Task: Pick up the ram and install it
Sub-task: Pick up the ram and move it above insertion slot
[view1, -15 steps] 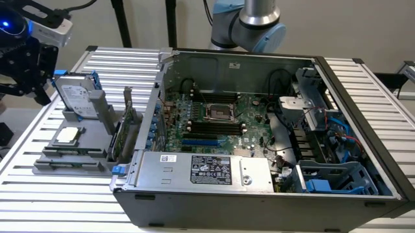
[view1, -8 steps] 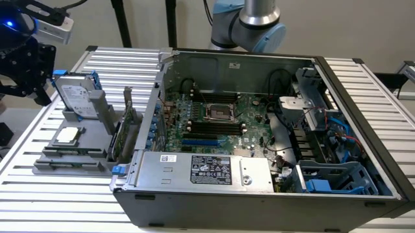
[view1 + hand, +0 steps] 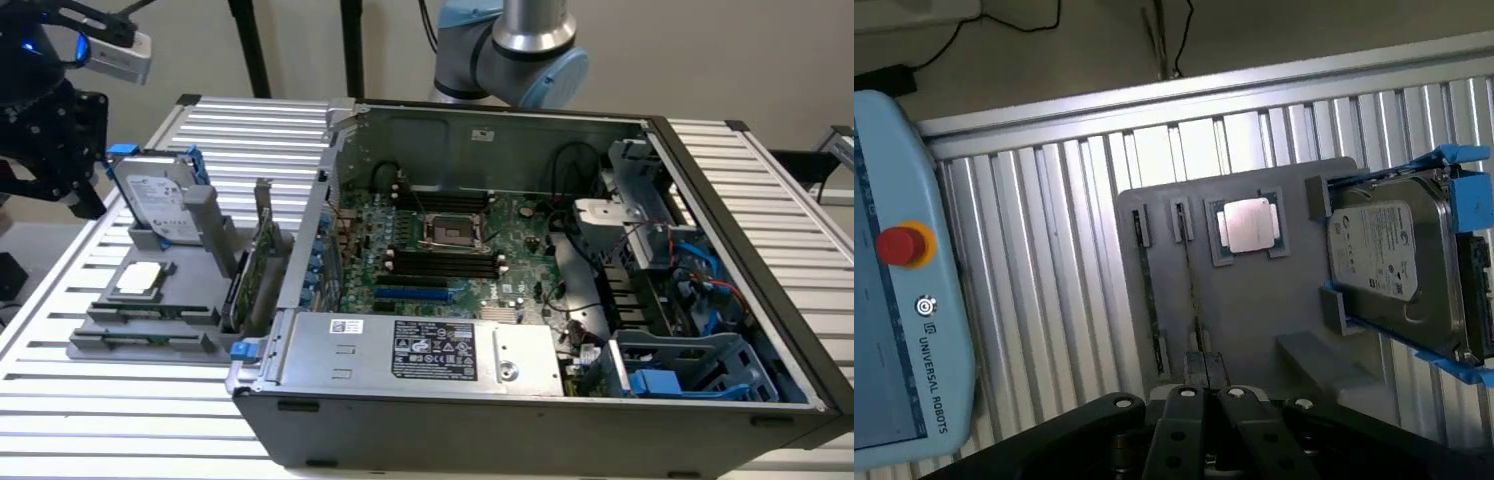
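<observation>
Room lies open above the ram (image 3: 1146,290) on the grey holder (image 3: 1254,330); an upright hard drive (image 3: 158,205) stands near, an expansion card (image 3: 256,265) between holder and open-topped computer case (image 3: 534,420).

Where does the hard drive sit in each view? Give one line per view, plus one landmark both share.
Exterior view: the hard drive stands on edge in a blue bracket at the far end of the gray holder, toward the exterior view's left, outside the computer case.
Wrist view: the hard drive stands in the same bracket at one end of the holder.
Shared landmark: the square processor chip on the holder, beside the drive.
</observation>
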Available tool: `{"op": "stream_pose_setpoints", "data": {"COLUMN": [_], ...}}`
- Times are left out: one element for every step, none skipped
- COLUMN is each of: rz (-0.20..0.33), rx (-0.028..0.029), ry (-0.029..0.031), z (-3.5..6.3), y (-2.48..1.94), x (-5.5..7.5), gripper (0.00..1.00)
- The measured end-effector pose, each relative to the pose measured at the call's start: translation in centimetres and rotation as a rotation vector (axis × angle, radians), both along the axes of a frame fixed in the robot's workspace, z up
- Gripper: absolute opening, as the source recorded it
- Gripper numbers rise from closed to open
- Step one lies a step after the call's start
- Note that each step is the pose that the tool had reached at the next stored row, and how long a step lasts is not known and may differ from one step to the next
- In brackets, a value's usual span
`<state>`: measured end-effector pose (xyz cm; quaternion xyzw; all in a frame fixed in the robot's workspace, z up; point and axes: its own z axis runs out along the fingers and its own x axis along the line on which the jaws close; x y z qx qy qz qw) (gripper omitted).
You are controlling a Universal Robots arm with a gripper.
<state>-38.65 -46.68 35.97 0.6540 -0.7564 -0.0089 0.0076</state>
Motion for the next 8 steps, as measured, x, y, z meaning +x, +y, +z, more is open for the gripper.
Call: {"op": "stream_pose_setpoints", "data": {"rz": [0.017, 0.034, 0.05, 0.065, 0.079, 0.091, 0.103, 0.112], "rx": [0.0, 0.0, -0.0001, -0.0001, -0.0001, 0.0, -0.0001, -0.0001], "ry": [0.0004, 0.0008, 0.0012, 0.0017, 0.002, 0.0024, 0.0029, 0.0036], "z": [-0.03, -0.07, -0.11, -0.14, -0.18, -0.22, -0.27, -0.3], "y": [0.0, 0.0, 0.0, 0.0, 0.0, -0.01, -0.03, -0.06], "x": [0.0, 0.0, 0.0, 0.0, 0.0, -0.01, -0.01, -0.02], "gripper": [0.11, 0.11, 0.11, 0.11, 0.11, 0.11, 0.11, 0.11]}}
